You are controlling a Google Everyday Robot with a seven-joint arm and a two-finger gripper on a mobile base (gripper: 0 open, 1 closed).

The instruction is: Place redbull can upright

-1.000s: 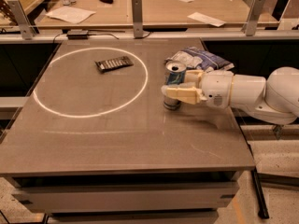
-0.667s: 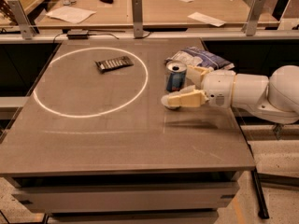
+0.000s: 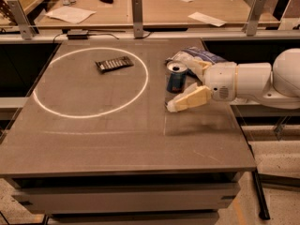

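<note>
Blue and silver, the can (image 3: 176, 77) stands upright on the grey bench (image 3: 117, 139), silver top and its opening facing up. It sits just outside the right edge of the white ring (image 3: 147, 75), and the bag (image 3: 194, 56) lies close behind it. The dark wrapper (image 3: 114, 64) lies well apart, inside the ring.

The placing looks all but done, so the step in hand, as I judge it, is getting clear without knocking the can over. A slim can on a small base tips easily. The safe way out is to draw the gripper (image 3: 182, 87) straight back along the line of the arm (image 3: 253, 81), towards the right edge of the bench, or to lift it first and then pull back. It should not swing sideways, since either jaw could then sweep the can's wall. The move should begin slowly. The jaws should not narrow until they are past the can. The bag also needs care, because a nudge to it might push it into the can.

The jaws are spread wide, wider than the can, and pinch nothing. The near one reaches forward with its tip well above the bench, in front of the can's base and to its right. The far one sits behind the can, next to the bag. The can is between them or just ahead of them. It appears to stand free, but I cannot tell whether the near jaw brushes it.
</note>
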